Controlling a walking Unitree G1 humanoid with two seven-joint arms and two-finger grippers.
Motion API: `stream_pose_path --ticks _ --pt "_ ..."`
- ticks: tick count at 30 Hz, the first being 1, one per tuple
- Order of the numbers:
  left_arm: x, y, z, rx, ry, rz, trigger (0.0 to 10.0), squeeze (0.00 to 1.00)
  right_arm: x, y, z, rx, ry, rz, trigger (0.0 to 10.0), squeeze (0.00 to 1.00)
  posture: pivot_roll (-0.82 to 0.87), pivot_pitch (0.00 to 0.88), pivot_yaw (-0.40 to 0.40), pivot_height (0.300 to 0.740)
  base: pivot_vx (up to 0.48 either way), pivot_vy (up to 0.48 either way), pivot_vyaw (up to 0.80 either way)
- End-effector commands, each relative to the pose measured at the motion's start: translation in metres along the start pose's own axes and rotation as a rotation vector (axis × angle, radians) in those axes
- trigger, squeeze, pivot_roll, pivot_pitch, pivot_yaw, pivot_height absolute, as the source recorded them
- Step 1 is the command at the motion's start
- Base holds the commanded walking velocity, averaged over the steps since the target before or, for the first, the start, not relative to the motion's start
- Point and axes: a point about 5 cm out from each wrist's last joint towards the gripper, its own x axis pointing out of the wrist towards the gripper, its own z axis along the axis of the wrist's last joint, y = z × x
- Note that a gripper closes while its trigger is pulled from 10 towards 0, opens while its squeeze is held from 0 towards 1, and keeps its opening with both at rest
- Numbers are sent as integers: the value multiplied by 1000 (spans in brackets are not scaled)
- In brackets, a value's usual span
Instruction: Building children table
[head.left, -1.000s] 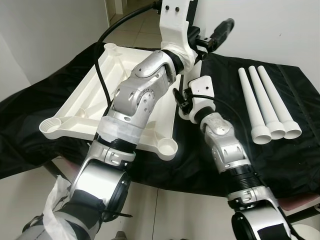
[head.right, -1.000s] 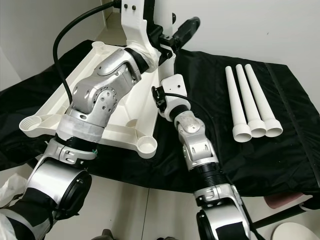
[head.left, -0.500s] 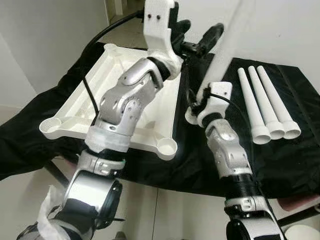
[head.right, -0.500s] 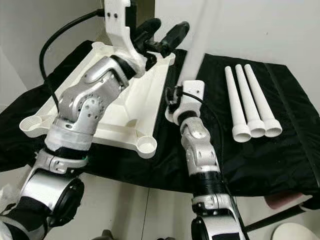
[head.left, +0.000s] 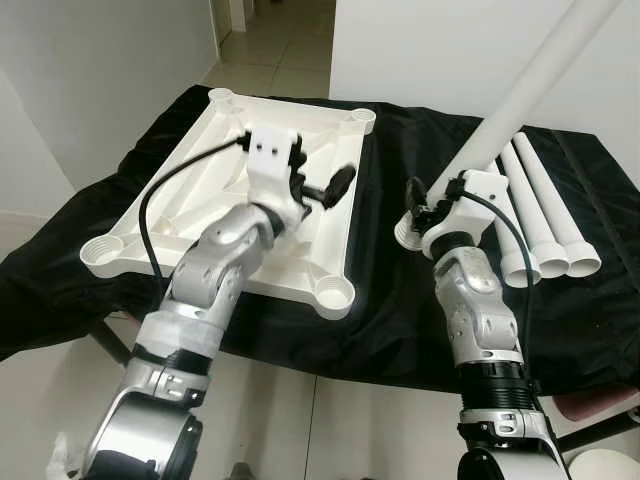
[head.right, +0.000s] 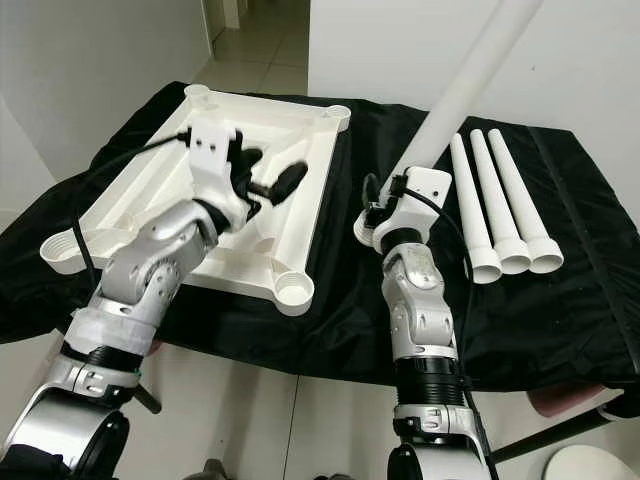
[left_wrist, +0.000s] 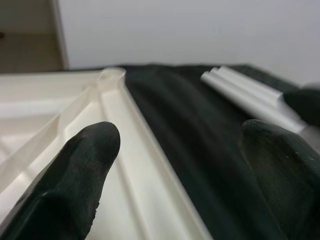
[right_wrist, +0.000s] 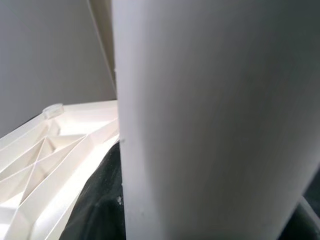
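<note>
White table leg (head.left: 520, 95) in right gripper (head.left: 432, 203), tilted upward.

Silver jointed arms, white wrist housings, black cables, black-fingered left claw (head.left: 325, 187)

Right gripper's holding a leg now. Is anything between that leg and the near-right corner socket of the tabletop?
Nothing visible blocks it. The leg held by the right gripper is raised over black cloth, and the socket on the upturned tabletop looks open. The left gripper hovers farther back, over the tabletop.

A black cloth (head.left: 380, 300) bears the upturned white tabletop (head.left: 200, 215) and three white legs (head.left: 545, 215).
</note>
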Motion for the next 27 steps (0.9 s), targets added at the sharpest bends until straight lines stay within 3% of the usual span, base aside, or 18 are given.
stream_pose_path --ticks 1,4,15,17,21,24,27 --pt "-3 -5 -9 35 32 -105 10000 0 -2 -2 5 -1 -28 -5 10000 0 -7 11 -6 740 0 0 0" --pt "-14 -5 -23 138 56 -152 10000 0 -3 -5 8 -10 -41 -6 10000 0 -9 12 -13 740 0 0 0" --pt "-31 -2 -46 230 149 -220 10000 0 -4 -7 10 -19 -49 0 10000 0 -10 11 -18 740 0 0 0" --pt "-42 -4 -57 256 201 -295 10000 0 -5 -7 10 -25 -47 4 10000 0 -11 11 -19 740 0 0 0" --pt "-46 -6 -62 266 224 -326 10000 0 -5 -7 9 -27 -45 6 10000 0 -11 11 -19 740 0 0 0" --pt "-63 -21 -73 224 269 -501 10000 0 -6 -8 8 -36 -38 8 10000 0 -12 14 -21 740 0 0 0" --pt "-66 -25 -75 211 284 -541 10000 0 -6 -8 8 -37 -37 8 10000 0 -12 14 -21 740 0 0 0"
